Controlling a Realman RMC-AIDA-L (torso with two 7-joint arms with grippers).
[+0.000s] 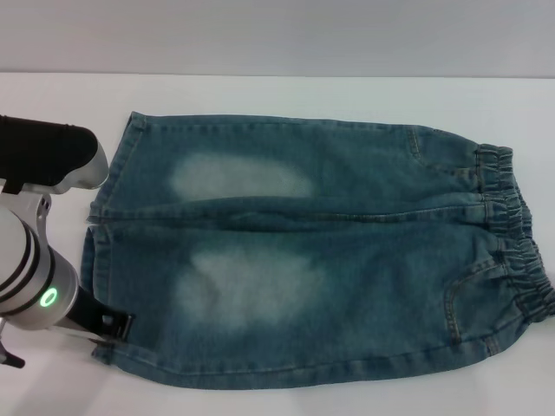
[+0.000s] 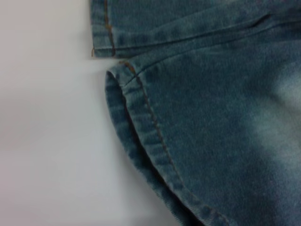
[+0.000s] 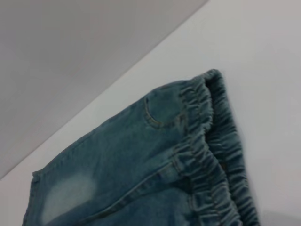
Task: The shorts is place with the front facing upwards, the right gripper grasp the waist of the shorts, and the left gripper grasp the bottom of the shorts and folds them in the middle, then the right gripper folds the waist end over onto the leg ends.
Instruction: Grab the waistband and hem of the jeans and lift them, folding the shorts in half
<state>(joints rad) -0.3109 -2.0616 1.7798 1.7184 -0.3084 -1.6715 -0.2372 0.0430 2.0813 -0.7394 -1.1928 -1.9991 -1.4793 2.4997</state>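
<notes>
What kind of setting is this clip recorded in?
Probably a lab or data-collection bench: a plain white table against a bare grey wall, only denim shorts laid flat, the left gripper at their hem.

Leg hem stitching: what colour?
Orange-brown thread on the blue denim hem, clearest in the left wrist view.

Shorts (image 1: 303,260) flat on surface (image 1: 260,95), lengthwise left to right. Leg hems (image 1: 97,217) at left, waistband (image 1: 516,234) at right. Left claw (image 1: 108,334) at near-left hem corner, closed on cloth. Right claw outside head view.
</notes>
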